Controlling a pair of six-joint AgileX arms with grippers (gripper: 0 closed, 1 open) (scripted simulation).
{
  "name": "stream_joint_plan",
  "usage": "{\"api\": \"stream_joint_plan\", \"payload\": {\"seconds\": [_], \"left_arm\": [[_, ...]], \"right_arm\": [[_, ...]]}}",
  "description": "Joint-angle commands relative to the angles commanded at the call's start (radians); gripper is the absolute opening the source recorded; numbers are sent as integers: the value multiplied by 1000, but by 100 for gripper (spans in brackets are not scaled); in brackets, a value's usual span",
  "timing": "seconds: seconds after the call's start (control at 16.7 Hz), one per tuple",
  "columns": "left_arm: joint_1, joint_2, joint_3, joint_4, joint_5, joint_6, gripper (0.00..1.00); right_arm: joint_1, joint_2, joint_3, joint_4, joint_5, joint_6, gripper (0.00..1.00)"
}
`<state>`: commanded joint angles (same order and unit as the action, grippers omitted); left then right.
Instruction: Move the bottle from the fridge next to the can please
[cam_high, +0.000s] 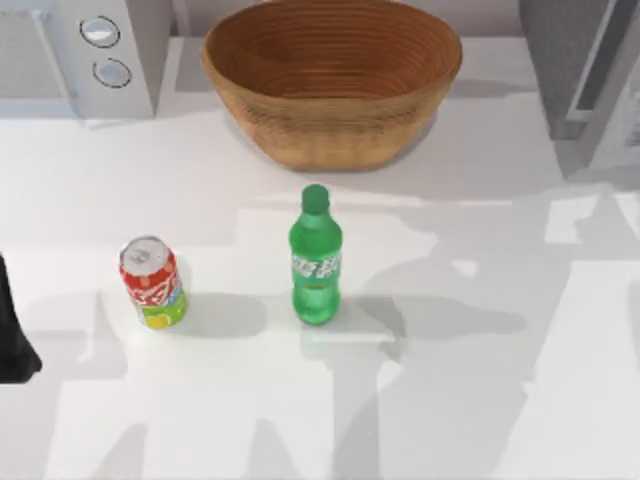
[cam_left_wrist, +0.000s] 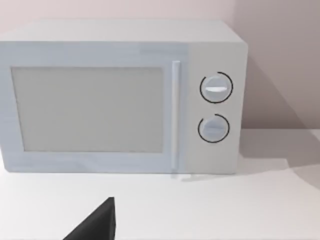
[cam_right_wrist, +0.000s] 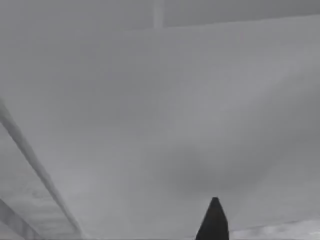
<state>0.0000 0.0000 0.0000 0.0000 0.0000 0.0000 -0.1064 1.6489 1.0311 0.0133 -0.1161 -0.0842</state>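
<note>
While upright mid-table | bottle (cam_high: 316, 258) standing at 3 o'clock of can (cam_high: 153, 283), near but apart | fridge (cam_high: 585, 75) at 2 o'clock | left gripper (cam_high: 14, 330) parked at 9 o'clock edge, finger state cannot tell | basket (cam_high: 332, 78) at 12 o'clock

A dark part of the left arm (cam_high: 15, 335) is seen at the table's left edge. One dark fingertip (cam_right_wrist: 214, 222) is seen in the right wrist view.

No text is legible. The can (cam_high: 153, 283), left of the bottle (cam_high: 316, 258), carries white lettering on red, too small to read. The bottle's white-green label band bears markings that likewise cannot be read.
</note>
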Motion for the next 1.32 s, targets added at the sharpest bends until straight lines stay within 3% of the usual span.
{"api": "stream_joint_plan", "payload": {"seconds": [0.18,0.54,1.08,1.32], "left_arm": [[0,0,0,0,0,0,100],[0,0,0,0,0,0,100],[0,0,0,0,0,0,100],[0,0,0,0,0,0,100]], "right_arm": [[77,-28,-34,38,75,66,100],[63,-10,-24,35,86,65,100],[66,289,352,-42,91,68,100],[67,336,413,-55,92,68,100]]}}
